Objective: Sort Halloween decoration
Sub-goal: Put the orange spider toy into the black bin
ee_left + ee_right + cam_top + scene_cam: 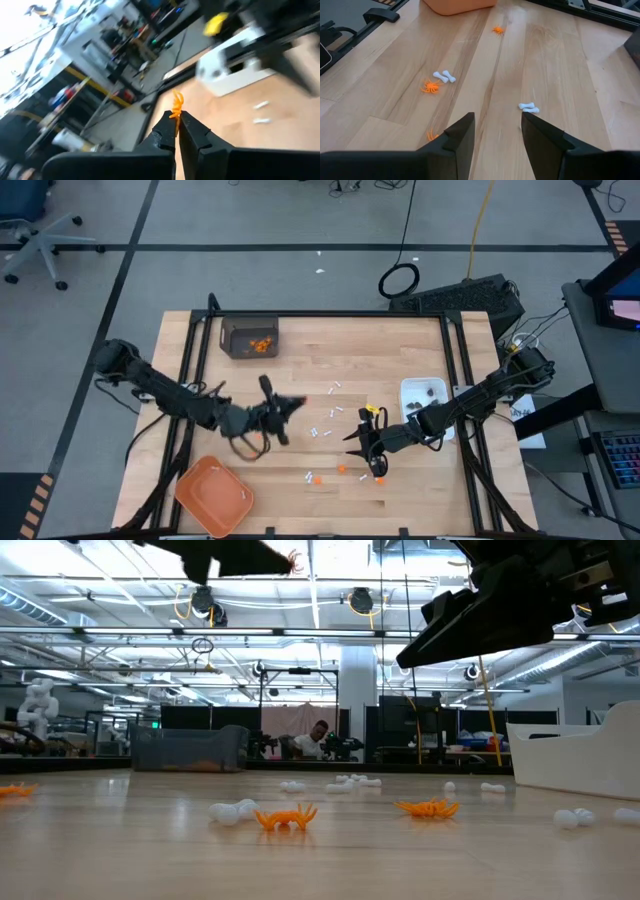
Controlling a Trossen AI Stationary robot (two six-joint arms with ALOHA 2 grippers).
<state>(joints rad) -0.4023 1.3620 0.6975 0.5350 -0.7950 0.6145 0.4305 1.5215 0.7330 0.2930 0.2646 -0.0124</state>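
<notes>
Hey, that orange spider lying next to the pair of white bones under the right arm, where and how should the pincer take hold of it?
Grip the orange spider across its small central body, coming straight down from above: it lies flat on the table, legs splayed outward. Approach from the side away from the white bones beside it. The open right pincer hovers nearby.

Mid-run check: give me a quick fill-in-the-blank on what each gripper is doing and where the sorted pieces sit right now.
1. The left gripper is shut on an ____ spider.
2. The right gripper hangs over the table with its fingers ____.
3. The dark bin at the table's far edge holds ____ pieces.
4. The white bones on the wood lie ____ the white dish.

Missing words: orange; open; orange; outside
</notes>
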